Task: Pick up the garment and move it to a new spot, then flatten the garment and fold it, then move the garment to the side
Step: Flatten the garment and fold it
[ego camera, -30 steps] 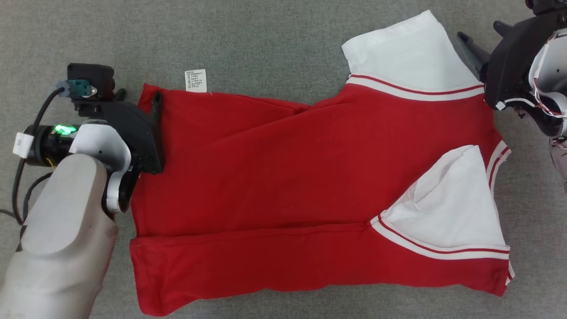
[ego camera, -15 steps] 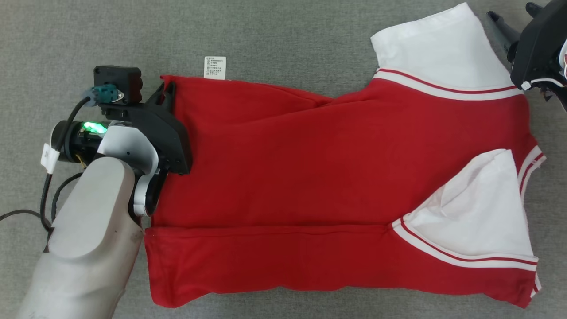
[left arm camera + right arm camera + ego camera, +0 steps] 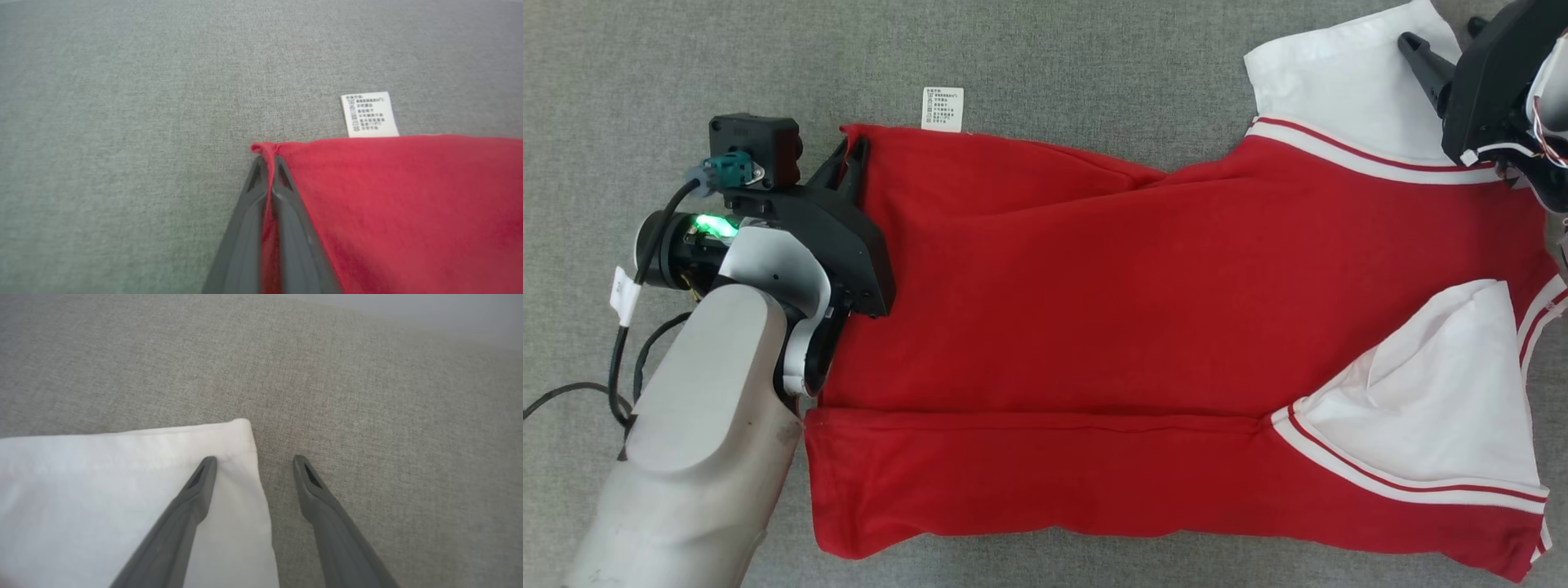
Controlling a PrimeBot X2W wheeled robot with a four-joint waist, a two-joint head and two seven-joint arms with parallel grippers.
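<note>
One grey, woven-cloth counter [image 3: 1045, 57] lies under everything, edge to edge; nothing more of the room can be made out. At far left a black cable [image 3: 625, 343] loops beside the pale left forearm [image 3: 703, 457]. The left gripper [image 3: 854, 151] has its fingers clenched on the red hem corner of the garment [image 3: 1135, 310]; in the left wrist view a strip of red cloth is pinched between them, the corner poking just past the tips. Just right of that corner a white care label [image 3: 942, 109] lies flat on the counter, sticking out from the garment's far edge. The garment, a red shirt with white sleeves, lies spread across the middle and right. At upper right the right gripper [image 3: 1437, 30] has its fingers spread wide, grasping nothing. In the right wrist view one finger [image 3: 196, 490] lies over the white sleeve [image 3: 102, 498] corner, the other over bare counter; whether either touches I cannot tell.
</note>
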